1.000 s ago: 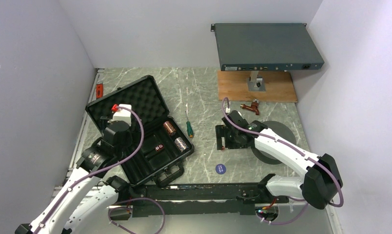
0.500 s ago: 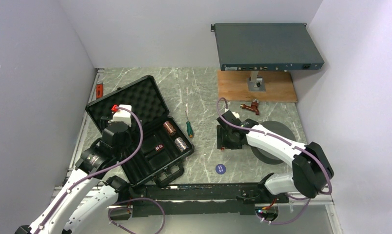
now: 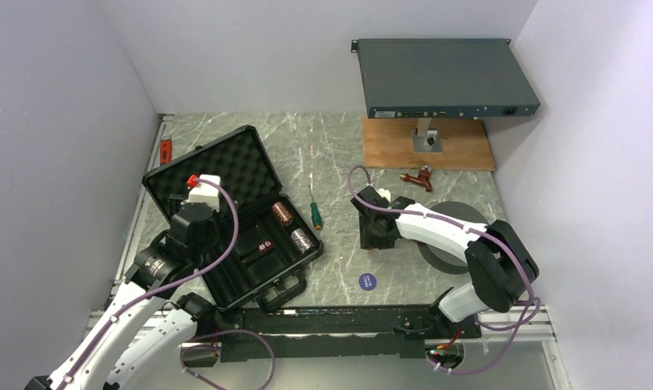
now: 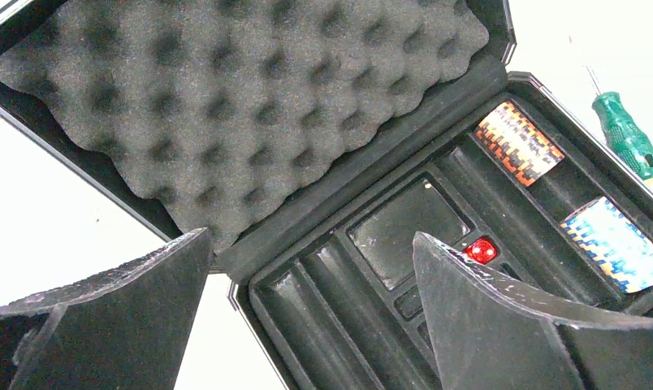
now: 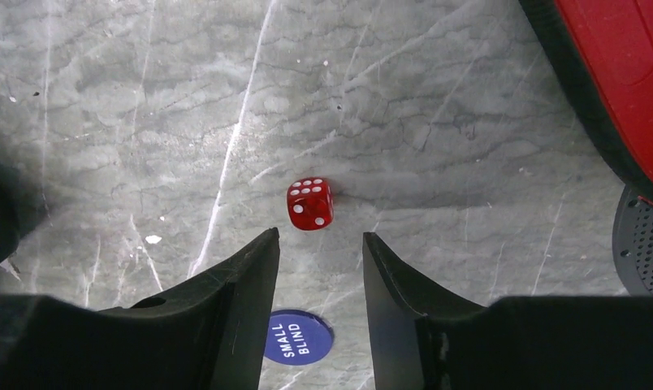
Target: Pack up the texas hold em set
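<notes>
The black briefcase [image 3: 244, 166] lies open at the left, its foam lid up. Two chip stacks [image 4: 518, 142] [image 4: 616, 244] and two red dice [image 4: 480, 250] sit in its tray. My left gripper [image 4: 311, 237] hangs open over the tray near the hinge, holding nothing. On the table to the right lies another red die [image 5: 310, 203], just beyond the fingertips of my right gripper [image 5: 319, 237]. Those jaws stand a little apart with nothing between them. The blue round button [image 5: 298, 337], marked SMALL BLIND, lies under that gripper, nearer the arm bases.
A green-handled screwdriver [image 3: 315, 213] lies between the case and the right gripper. The large grey disc [image 3: 461, 223] lies under the right arm. A brass valve [image 3: 419, 177], a wooden board [image 3: 427, 145] and a grey rack unit [image 3: 445, 77] are at the back right.
My right gripper has moved down toward the table and its jaws have narrowed. The left arm and the case have not moved.
</notes>
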Controlling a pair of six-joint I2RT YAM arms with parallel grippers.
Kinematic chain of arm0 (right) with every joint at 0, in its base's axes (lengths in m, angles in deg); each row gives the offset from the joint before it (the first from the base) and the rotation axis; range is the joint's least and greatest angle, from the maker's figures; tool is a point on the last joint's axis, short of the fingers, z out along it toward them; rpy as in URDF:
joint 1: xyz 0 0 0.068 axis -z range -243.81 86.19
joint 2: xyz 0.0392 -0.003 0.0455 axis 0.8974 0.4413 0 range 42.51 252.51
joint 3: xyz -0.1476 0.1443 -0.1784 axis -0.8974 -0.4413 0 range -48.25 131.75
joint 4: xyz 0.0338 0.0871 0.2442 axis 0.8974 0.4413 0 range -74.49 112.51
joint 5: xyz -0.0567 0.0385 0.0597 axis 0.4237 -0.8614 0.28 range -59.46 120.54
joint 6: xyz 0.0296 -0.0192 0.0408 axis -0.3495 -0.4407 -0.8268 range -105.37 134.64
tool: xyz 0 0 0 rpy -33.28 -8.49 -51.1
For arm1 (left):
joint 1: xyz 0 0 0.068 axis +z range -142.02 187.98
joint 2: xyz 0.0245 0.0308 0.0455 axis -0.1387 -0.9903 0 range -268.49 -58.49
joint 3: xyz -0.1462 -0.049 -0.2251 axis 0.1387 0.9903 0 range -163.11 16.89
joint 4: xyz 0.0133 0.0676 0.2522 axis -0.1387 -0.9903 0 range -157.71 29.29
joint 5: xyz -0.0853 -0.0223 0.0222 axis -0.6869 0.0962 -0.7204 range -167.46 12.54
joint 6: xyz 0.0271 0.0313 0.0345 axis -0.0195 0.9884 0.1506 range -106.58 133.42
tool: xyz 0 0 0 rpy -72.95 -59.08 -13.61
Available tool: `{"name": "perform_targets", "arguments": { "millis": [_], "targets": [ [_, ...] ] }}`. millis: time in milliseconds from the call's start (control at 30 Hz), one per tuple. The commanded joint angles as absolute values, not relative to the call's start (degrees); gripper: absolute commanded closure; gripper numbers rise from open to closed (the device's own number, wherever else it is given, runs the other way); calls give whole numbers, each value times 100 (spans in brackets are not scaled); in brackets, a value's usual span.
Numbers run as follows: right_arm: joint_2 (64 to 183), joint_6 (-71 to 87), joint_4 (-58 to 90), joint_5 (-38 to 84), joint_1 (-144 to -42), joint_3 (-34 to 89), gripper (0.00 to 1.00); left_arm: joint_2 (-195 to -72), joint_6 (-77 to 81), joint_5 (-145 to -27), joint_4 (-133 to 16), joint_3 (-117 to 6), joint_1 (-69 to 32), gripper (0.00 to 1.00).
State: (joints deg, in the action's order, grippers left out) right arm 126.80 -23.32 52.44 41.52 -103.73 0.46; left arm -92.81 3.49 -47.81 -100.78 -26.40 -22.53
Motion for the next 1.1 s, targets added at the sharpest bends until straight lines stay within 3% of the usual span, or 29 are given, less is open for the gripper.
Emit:
{"name": "perform_targets", "arguments": {
  "millis": [0,333,1067],
  "targets": [
    [12777,-2385,5097,4442,-10438,324,56,-9274,414,-4869,-9902,-2703,-2235,0],
    [13069,-2292,5128,4596,-10467,522,65,-9304,420,-4853,-9920,-2706,-2236,0],
    [13362,-2226,5181,4769,-10555,607,68,-9385,420,-4901,-9938,-2715,-2235,0]
  ]
}}
